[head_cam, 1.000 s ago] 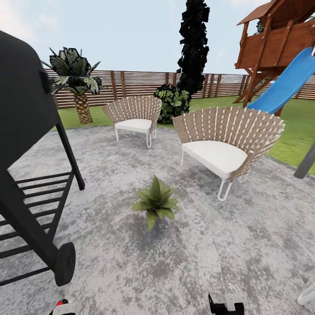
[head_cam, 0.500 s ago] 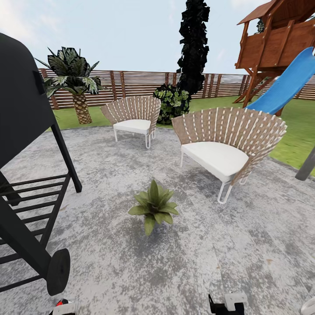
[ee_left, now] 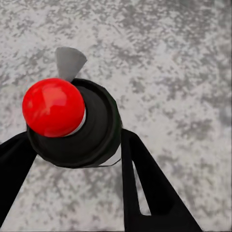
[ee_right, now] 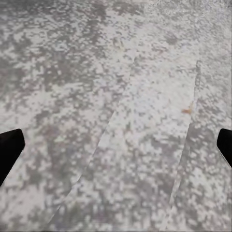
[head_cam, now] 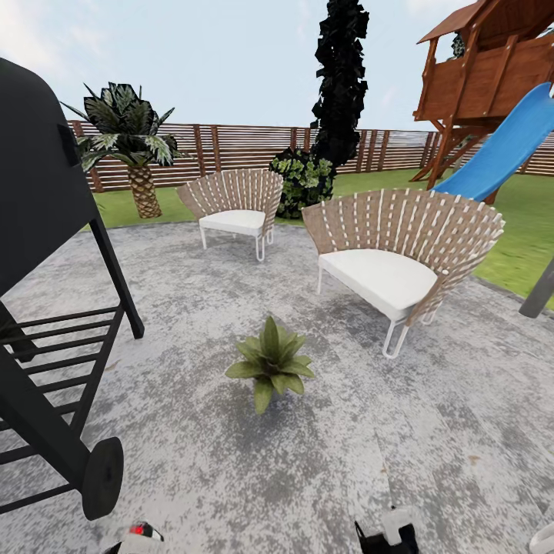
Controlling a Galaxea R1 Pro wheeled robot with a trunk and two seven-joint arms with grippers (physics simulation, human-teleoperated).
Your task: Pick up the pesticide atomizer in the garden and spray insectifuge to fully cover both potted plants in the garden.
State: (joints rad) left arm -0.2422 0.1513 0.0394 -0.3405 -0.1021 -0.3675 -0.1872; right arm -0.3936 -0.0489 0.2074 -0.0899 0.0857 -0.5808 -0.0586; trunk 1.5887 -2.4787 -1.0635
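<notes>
- Since half a second ago: red-dotted left hand (head_cam: 137, 532) and black-and-white right hand (head_cam: 387, 531) raised further into the head view's lower edge; scene unshifted.
- Left hand (ee_left: 72, 145) clamped on dark round-bodied atomizer with red cap (ee_left: 72, 123), seen end-on, long axis pointing down at the grey mottled stone patio (ee_left: 169, 58).
- Right hand (ee_right: 116, 145) spread wide over the patio.
- Small green-leaved potted plant (head_cam: 270, 360) upright mid-patio, before the nearer wicker chair (head_cam: 400, 250).

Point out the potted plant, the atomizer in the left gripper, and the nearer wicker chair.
potted plant (head_cam: 269, 363): head view, leaf rosette centre.
atomizer (ee_left: 53, 107): left wrist view, red top.
nearer wicker chair (head_cam: 377, 278): head view, white seat cushion.
</notes>
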